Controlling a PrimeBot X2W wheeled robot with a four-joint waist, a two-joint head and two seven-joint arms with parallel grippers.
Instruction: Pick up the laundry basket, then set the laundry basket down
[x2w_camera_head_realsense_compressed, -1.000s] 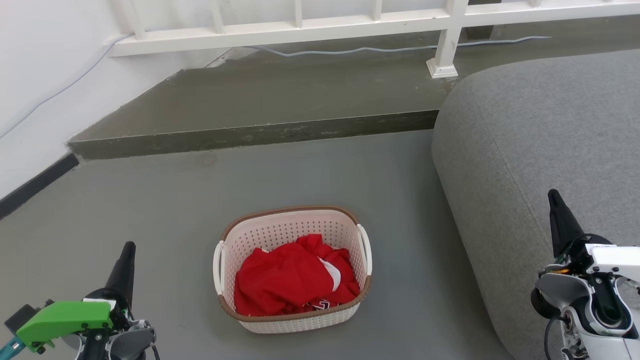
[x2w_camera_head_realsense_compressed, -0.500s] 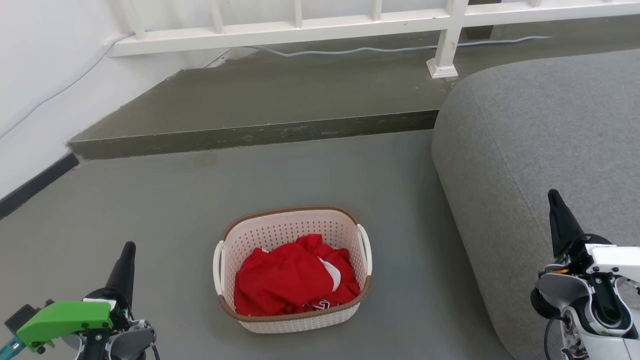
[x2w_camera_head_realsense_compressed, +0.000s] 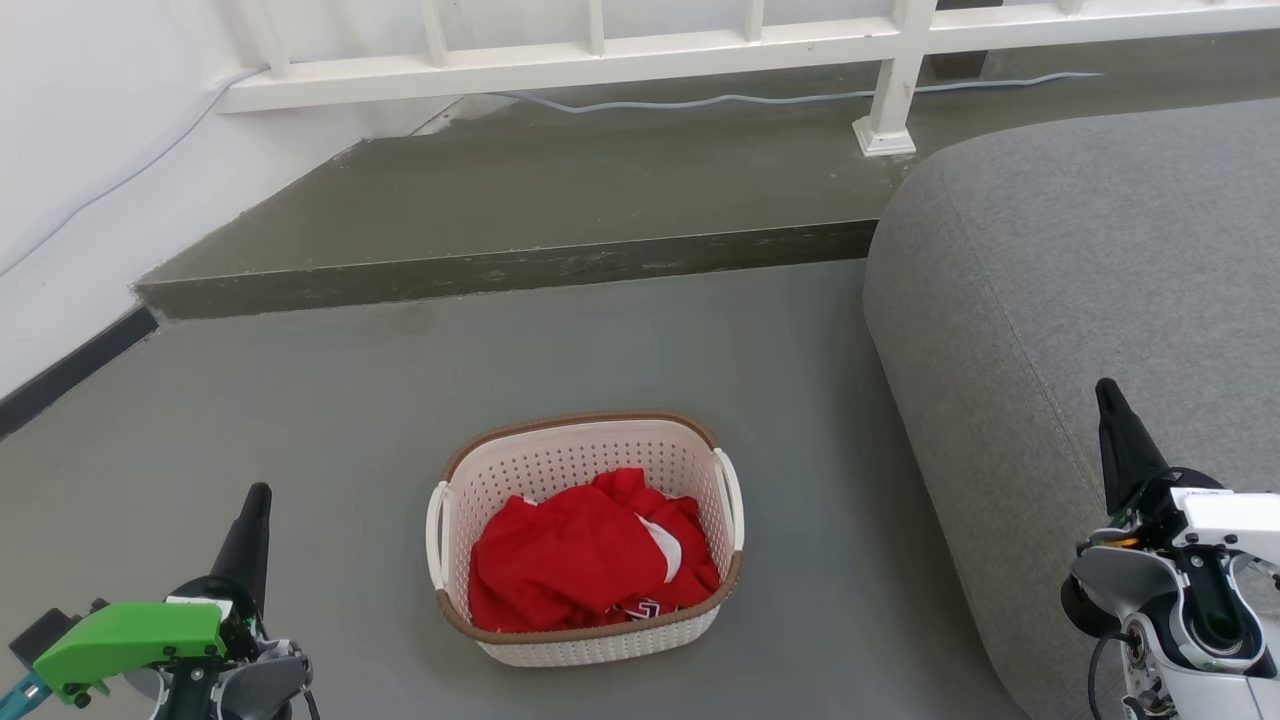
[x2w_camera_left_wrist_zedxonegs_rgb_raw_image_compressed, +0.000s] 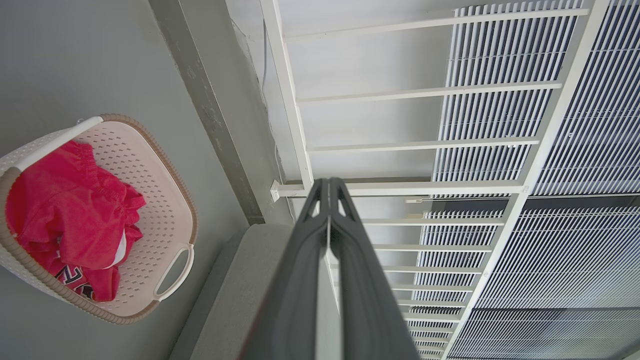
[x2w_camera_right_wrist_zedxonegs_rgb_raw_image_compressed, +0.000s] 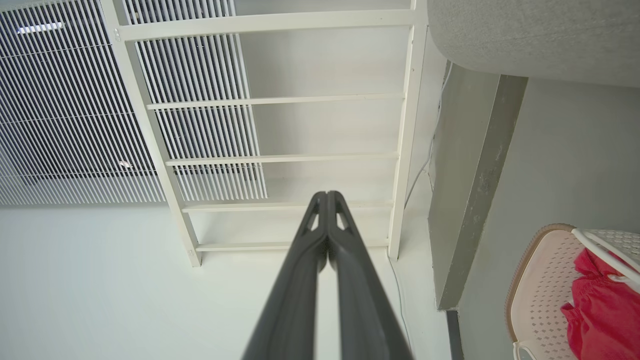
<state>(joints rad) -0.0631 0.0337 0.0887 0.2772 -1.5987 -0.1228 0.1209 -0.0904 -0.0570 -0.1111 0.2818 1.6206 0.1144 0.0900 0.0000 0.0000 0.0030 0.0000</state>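
- The left hand (x2w_camera_head_realsense_compressed: 257, 492): fingers pressed together, empty.
- The right hand (x2w_camera_head_realsense_compressed: 1104, 386): likewise pressed together, empty.
- The laundry basket (x2w_camera_head_realsense_compressed: 580, 455) sits on the floor (x2w_camera_head_realsense_compressed: 600, 340) between the hands, apart from both, holding red cloth (x2w_camera_head_realsense_compressed: 570, 560).

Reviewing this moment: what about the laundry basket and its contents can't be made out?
- Head view: red clothing hides the floor of the laundry basket.
- Head view: the clothing's print is half folded under, too small to read.
- Left wrist view: left edge cuts off the basket.
- Right wrist view: right edge cuts off most of it.
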